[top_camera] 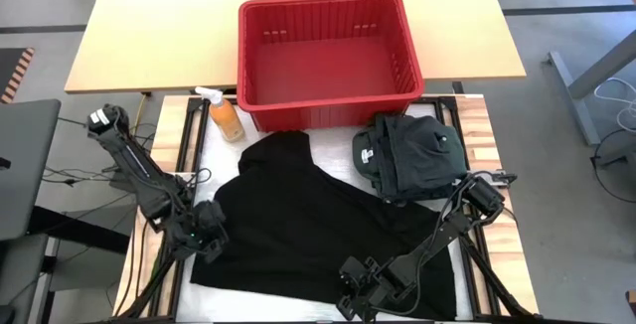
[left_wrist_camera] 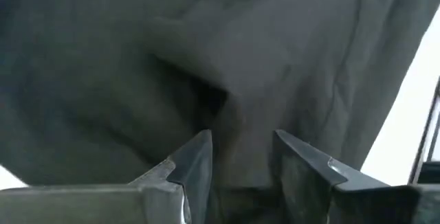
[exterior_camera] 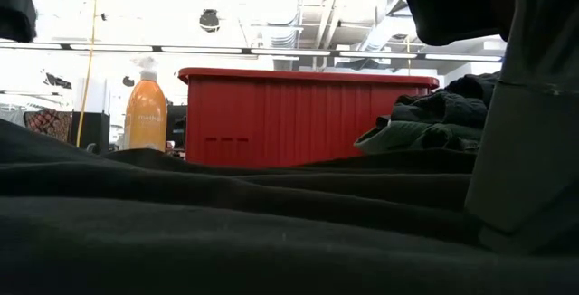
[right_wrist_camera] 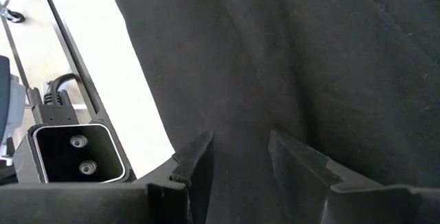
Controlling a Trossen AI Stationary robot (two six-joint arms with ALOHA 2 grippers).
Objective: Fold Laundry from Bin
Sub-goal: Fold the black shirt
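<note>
A large black garment [top_camera: 308, 225] of the laundry lies spread flat over the table; it fills the foreground of the low view [exterior_camera: 271, 223]. A folded dark green and charcoal pile [top_camera: 409, 155] rests on the table at the right, in front of the red bin [top_camera: 323, 56], which shows nothing inside. My left gripper [top_camera: 204, 237] stands open at the black garment's left edge, over a puckered fold [left_wrist_camera: 206, 93]. My right gripper [top_camera: 363, 289] is open over the garment's near edge, beside bare white table [right_wrist_camera: 137, 114]. My left gripper points slantwise down at the black garment's left part [left_wrist_camera: 240, 121], and cloth shows in the gap between its fingers; I cannot tell whether they touch it. My right gripper slants down over the garment's near part [right_wrist_camera: 240, 141], which lies flat; whether its fingers touch the cloth I cannot tell.
An orange spray bottle [top_camera: 224, 115] stands at the bin's front left corner, also seen in the low view [exterior_camera: 145, 114]. The bin sits on the work surface's back edge, with a separate pale wooden table [top_camera: 149, 36] behind the work surface. Cables and arm bases flank the table's left and right edges.
</note>
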